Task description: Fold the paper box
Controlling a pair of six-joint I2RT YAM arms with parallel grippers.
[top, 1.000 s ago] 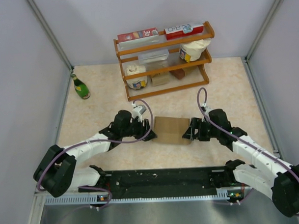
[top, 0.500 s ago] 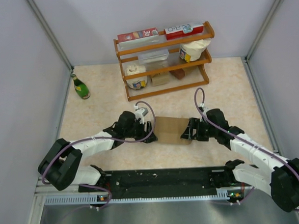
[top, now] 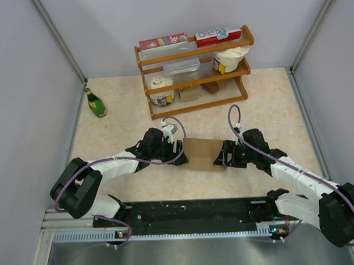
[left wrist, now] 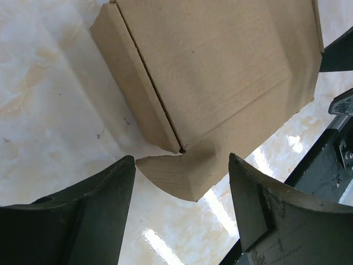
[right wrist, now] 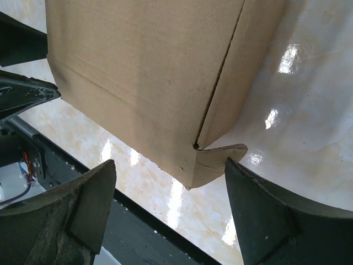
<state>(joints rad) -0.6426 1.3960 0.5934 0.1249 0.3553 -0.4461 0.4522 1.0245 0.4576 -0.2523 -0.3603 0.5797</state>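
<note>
The paper box [top: 202, 153] is a plain brown cardboard carton lying on the table between my two grippers. In the left wrist view the paper box [left wrist: 215, 72] shows a side wall and a small rounded flap sticking out at its near corner. In the right wrist view the paper box [right wrist: 149, 72] shows a matching small flap at its near corner. My left gripper [top: 177, 150] is open at the box's left side; its jaws [left wrist: 182, 207] straddle the flap without touching. My right gripper [top: 220, 156] is open at the box's right side, its jaws [right wrist: 171, 212] either side of the corner flap.
A wooden shelf rack [top: 192, 71] with red cartons, tubs and jars stands behind the box. A green bottle [top: 95, 103] stands at the back left. The black base rail [top: 191, 213] runs along the near edge. White walls close in both sides.
Both grippers have edged inward toward the box, the left one moving right and the right one moving left. The box has stayed in place.
</note>
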